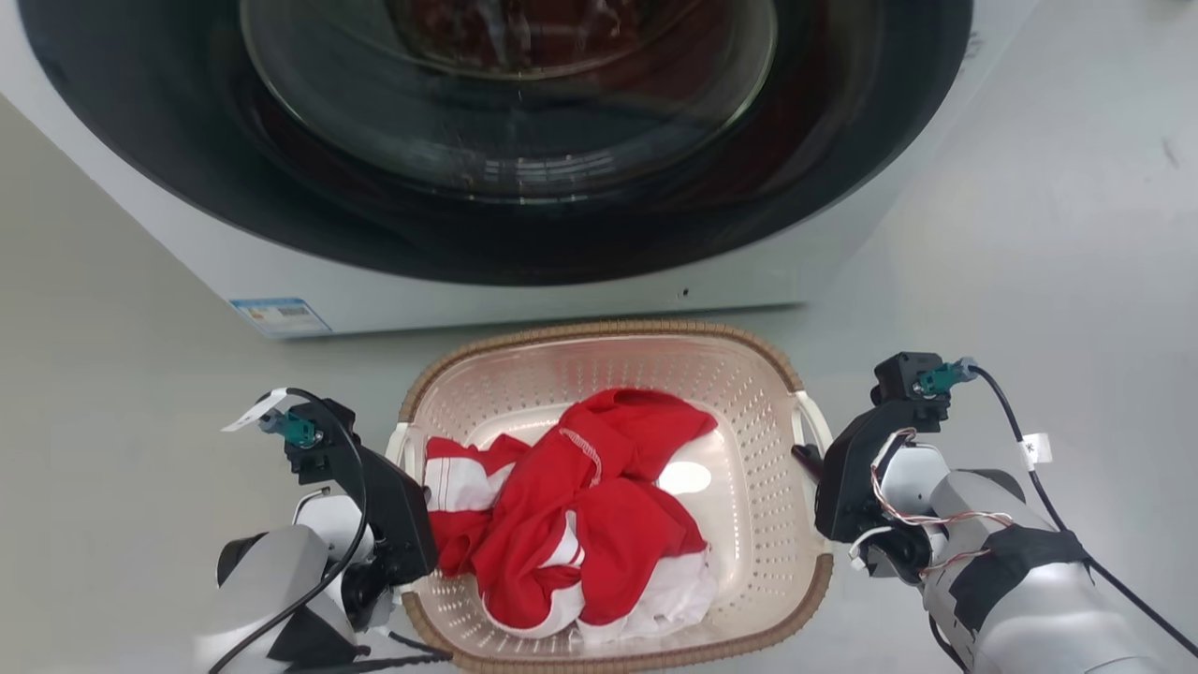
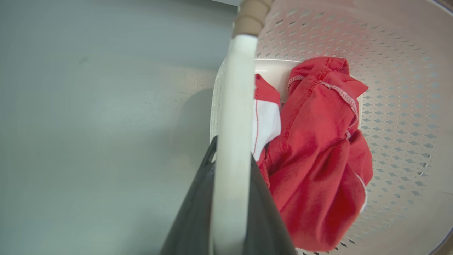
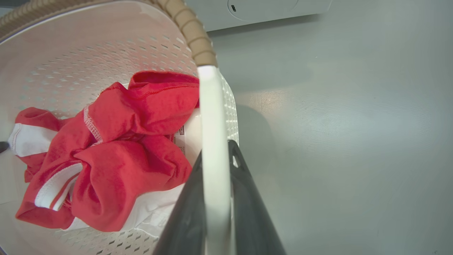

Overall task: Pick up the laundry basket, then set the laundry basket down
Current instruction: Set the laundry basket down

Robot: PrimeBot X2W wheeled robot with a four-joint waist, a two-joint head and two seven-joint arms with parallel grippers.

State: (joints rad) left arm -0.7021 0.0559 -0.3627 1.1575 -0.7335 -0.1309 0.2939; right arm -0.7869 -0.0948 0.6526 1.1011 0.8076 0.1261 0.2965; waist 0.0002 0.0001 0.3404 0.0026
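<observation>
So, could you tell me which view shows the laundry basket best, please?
The head view: the laundry basket shows nearly whole, rim, left handle and right handle. The left wrist view gives the left handle between dark fingers plus wall; the right wrist view likewise the right handle.

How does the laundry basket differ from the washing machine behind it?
The laundry basket is cream with perforated walls and a brown rim; the washing machine is white and smooth, with a dark round glass door. The basket is open-topped and smaller than the machine. Both have pale bodies.

Glossy perforated plastic laundry basket (image 1: 758, 468), matt red cloth (image 1: 608, 487).
</observation>
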